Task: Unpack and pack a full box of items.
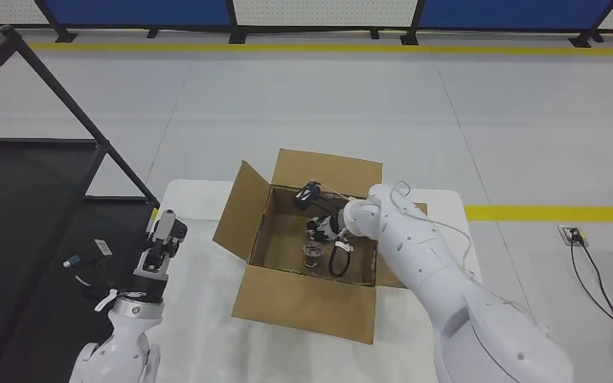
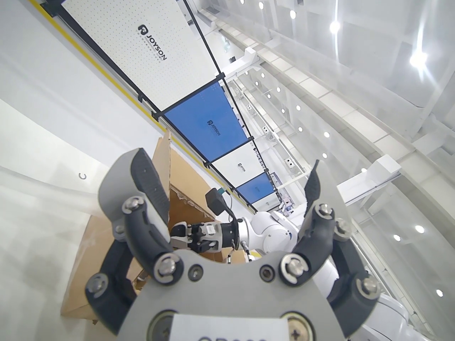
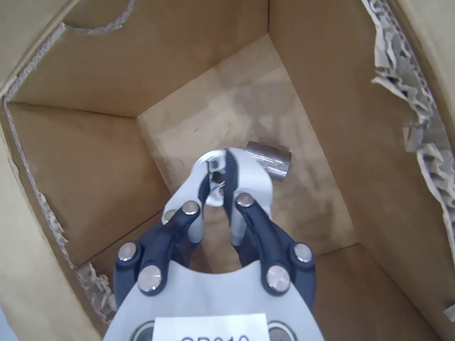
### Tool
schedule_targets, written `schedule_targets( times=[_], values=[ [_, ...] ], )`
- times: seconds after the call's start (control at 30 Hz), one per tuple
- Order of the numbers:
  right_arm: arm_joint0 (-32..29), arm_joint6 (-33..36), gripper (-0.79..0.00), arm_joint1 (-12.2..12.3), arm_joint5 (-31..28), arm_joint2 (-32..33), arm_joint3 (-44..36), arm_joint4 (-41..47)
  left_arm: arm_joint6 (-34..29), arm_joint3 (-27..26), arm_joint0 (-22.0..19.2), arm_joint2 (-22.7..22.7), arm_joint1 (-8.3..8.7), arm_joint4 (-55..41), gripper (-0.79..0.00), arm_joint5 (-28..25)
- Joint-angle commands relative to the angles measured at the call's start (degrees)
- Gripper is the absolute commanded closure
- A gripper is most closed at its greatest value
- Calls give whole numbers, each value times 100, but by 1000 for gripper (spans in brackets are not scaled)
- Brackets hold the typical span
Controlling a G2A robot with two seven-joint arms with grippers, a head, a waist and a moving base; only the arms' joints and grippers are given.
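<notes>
An open cardboard box [image 1: 306, 302] stands in the middle of the white table [image 1: 196, 306]. My right gripper [image 3: 222, 156] is down inside the box [image 3: 231, 108], shut on a shiny metal part [image 3: 215, 179]. A separate short metal cylinder lies beyond one finger, on the box floor. From above, the right gripper [image 1: 313, 247] and the metal part [image 1: 311, 256] sit near the box's middle. My left gripper [image 2: 227, 163] is at the table's left side [image 1: 168, 228], pointing up, open and holding nothing. Beyond it stand the box [image 2: 185, 179] and the right gripper [image 2: 181, 236].
The box's flaps stand outward and its inner edges are torn [image 3: 419, 118]. A black frame [image 1: 57, 96] and a dark surface with small items [image 1: 101, 247] lie left of the table. A cable [image 1: 575, 235] lies on the floor at right.
</notes>
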Motion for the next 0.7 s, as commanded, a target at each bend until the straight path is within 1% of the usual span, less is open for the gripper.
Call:
schedule_targets(
  times=[0.0, 0.13, 0.17, 0.23, 0.3, 0.37, 0.4, 0.5, 0.67],
  values=[
    [-21, 86, 0, 31, 113, -6, -76, -75, -9, 8, -32, 7, 2, 3, -785, 21],
    [-71, 265, 0, 88, 328, 24, -292, -129, -26, 19, -62, 4, 6, 20, -785, 35],
    [-86, 307, -68, 104, 347, 38, -352, -130, -29, 24, -67, 0, 7, 19, -785, 38],
    [-96, 441, -240, 138, 367, 54, -456, -159, -22, 42, -73, -14, 10, 25, -785, 44],
    [-103, 619, -385, 169, 385, 53, -584, -222, -22, 53, -75, -22, 11, 17, -785, 54],
    [-131, 804, -748, 195, 382, 53, -735, -270, -17, 62, -79, -28, 13, 18, -785, 56],
    [-146, 875, -785, 209, 392, 61, -807, -281, -19, 66, -83, -30, 14, 16, -785, 54],
    [-222, 1106, -785, 239, 447, 66, -1049, -330, -18, 79, -99, -32, 15, -2, -785, 69],
    [-411, 1424, -785, 251, 701, 50, -1368, -421, -12, 97, -121, -19, 17, 3, -785, 93]
  ],
)
